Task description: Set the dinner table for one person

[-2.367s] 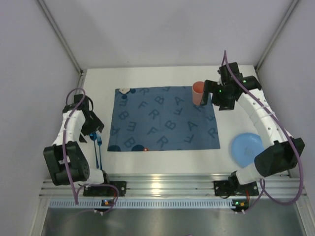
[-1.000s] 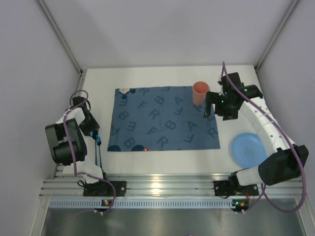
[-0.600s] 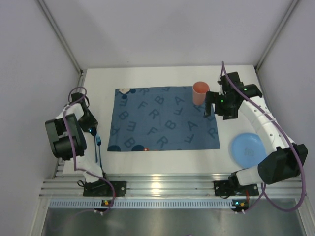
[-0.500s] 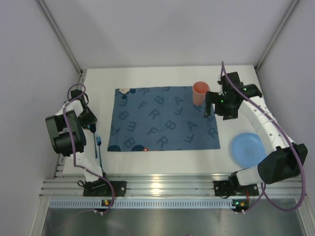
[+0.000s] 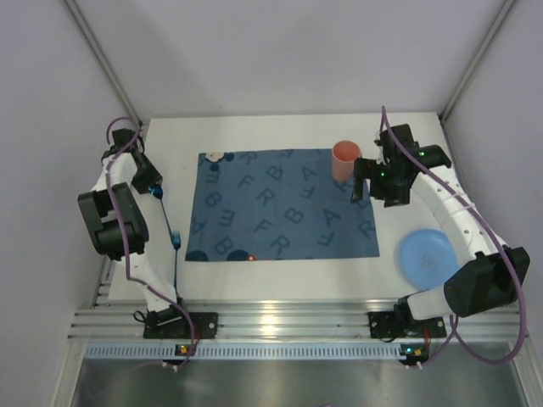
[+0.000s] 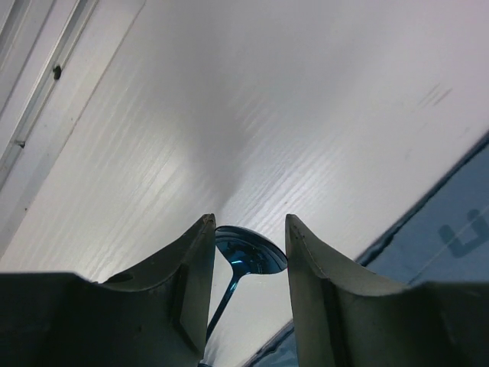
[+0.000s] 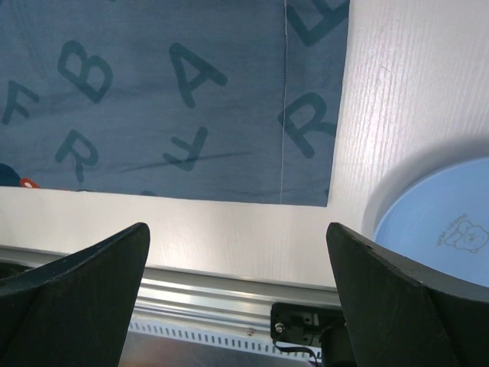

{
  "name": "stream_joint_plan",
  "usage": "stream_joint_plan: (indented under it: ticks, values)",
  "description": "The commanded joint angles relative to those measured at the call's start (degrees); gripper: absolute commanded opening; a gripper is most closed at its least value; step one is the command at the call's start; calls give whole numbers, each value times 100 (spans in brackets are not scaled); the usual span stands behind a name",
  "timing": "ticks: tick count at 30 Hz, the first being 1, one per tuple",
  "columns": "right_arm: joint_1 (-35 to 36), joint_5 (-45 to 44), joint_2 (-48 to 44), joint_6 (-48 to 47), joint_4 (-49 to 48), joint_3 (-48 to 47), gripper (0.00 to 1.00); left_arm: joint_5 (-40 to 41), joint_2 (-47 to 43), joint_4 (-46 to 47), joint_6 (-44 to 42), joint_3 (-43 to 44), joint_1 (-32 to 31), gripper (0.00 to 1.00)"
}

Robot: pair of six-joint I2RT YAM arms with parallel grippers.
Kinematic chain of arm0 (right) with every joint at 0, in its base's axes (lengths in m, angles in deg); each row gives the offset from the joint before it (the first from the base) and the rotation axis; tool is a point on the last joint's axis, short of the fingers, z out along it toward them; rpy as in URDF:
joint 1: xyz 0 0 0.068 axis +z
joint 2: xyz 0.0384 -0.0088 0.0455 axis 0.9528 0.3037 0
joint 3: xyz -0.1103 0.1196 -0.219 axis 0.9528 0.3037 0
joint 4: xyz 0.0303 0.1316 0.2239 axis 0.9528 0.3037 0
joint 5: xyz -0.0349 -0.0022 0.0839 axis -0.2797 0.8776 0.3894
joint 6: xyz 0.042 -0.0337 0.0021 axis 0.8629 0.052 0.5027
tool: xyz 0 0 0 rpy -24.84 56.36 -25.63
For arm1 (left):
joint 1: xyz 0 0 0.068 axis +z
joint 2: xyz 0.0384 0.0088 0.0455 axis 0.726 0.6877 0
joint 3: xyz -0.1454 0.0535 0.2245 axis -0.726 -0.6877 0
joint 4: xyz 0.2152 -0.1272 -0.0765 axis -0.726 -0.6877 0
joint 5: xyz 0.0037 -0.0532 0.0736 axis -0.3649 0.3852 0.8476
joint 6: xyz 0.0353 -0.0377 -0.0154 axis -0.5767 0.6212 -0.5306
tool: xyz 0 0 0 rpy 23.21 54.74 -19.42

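My left gripper [image 5: 153, 190] is at the far left of the white dinner table [image 5: 271, 275], left of the mat. In the left wrist view it [image 6: 248, 222] is shut on the sides of a shiny blue spoon's bowl [image 6: 250, 252], and the thin handle runs back between the fingers. My right gripper [image 5: 356, 188] is wide open and empty, just right of an upright orange cup [image 5: 344, 159] on the mat's far right corner. The right wrist view shows it [image 7: 237, 290] above the mat's right edge.
A dark blue letter-printed placemat [image 5: 280, 203] covers the table's middle and shows in the right wrist view [image 7: 153, 92]. A light blue plate [image 5: 427, 254] lies right of it, also seen by the right wrist [image 7: 451, 222]. A thin blue-tipped utensil [image 5: 175, 263] lies left of the mat. Walls close both sides.
My left gripper has moved from beside the mat's near left corner toward the far left, taking the blue spoon bowl along. My right gripper backed away from the orange cup, then held still.
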Motion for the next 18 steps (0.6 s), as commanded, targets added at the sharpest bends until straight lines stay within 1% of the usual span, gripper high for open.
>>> stream_joint_plan:
  ticks: [1, 5, 8, 9, 10, 13, 14, 18]
  values:
    - [-59, 66, 94, -19, -119, -65, 100, -198, -381, -157, -132, 445, -147, 16]
    - [-68, 75, 121, -19, -110, -144, 100, -198, -514, -350, -237, 717, -261, 15]
    - [-68, 93, 112, -19, -110, -162, 100, -522, -689, -394, -282, 850, -306, 13]
    - [-68, 119, 94, -11, -110, -162, 100, -662, -742, -394, -282, 876, -306, 11]
    - [-68, 137, 77, -11, -110, -171, 100, -724, -864, -403, -273, 903, -306, 6]
    - [-68, 259, -2, -2, -128, -179, 100, -1014, -1049, -438, -246, 1122, -306, 3]
    - [-68, 303, -29, -2, -189, -188, 100, -1102, -1067, -481, -229, 1279, -297, 0]
    - [-68, 654, -257, 24, -356, -284, 100, -1726, -1173, -622, -54, 1641, -323, 0]
